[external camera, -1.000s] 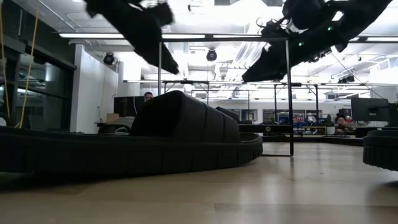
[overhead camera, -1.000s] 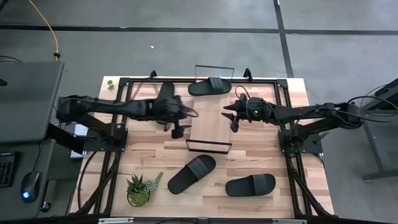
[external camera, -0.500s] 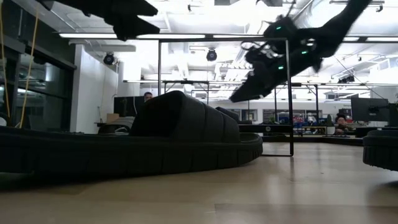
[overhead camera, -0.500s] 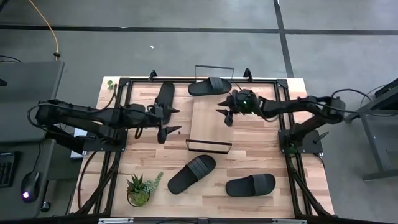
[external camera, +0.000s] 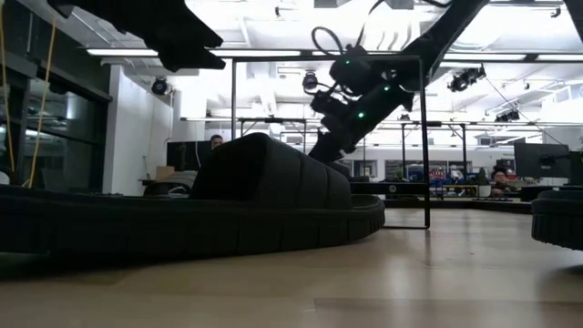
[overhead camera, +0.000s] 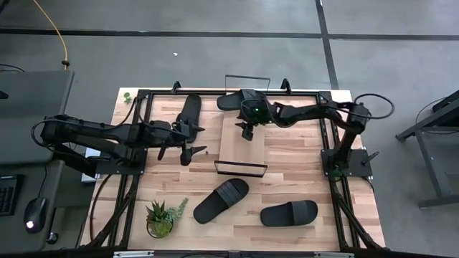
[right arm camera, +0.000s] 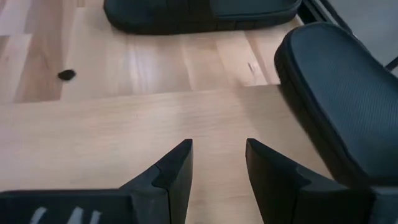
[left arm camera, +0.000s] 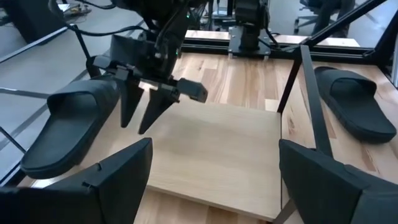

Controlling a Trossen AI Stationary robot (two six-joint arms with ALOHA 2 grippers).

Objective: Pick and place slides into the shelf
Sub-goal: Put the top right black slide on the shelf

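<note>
Four black slides lie on the tabletop and the shelf. One (overhead camera: 190,112) is left of the shelf, one (overhead camera: 242,99) is at the far edge, and two (overhead camera: 221,199) (overhead camera: 288,213) are near the near edge. The shelf (overhead camera: 247,147), a light board in a black wire frame, has the far slide on its far end. My right gripper (overhead camera: 247,127) hangs open over the shelf's far end; it also shows in the left wrist view (left arm camera: 142,111). In its own view (right arm camera: 219,155) the far slide (right arm camera: 336,93) and the left slide (right arm camera: 199,12) lie ahead. My left gripper (overhead camera: 179,148), wide open (left arm camera: 211,180), hovers left of the shelf.
A small potted plant (overhead camera: 161,218) stands at the near-left corner. Black rails (overhead camera: 140,129) run along the table's left and right sides, and an arm base (overhead camera: 344,161) is on each side. Bare wood lies between the shelf and the two near slides.
My right gripper has moved toward the table's left and far edges, from beside the shelf's right side to over its far end, and has come down. My left gripper drew back from the shelf's left edge toward the left, then held still. The slides stayed put.
</note>
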